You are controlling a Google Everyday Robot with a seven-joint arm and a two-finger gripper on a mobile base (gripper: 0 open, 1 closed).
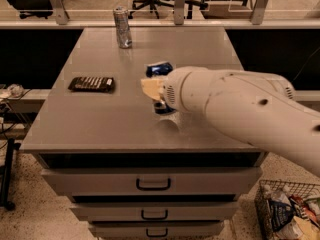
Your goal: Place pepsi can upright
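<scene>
Gripper (pixel 156 90): you have the jaws closed across the middle of the can (pixel 159 68). A tan pad lies flat against its side. The far pad is hidden behind the wrist.

The can runs through the jaws close to upright. Its blue upper end shows just beyond them and its dark lower end shows just below, at the grey top (pixel 100 124). You cannot tell whether the base touches.

The can is a blue metal cylinder with a glossy skin. The top is matt, smooth and flat. The arm (pixel 240 104) is a rounded white shell.

A slim can (pixel 122 28), silver-grey, stands upright well beyond the jaws. A flat dark pack (pixel 91 84) lies well to their left.
</scene>
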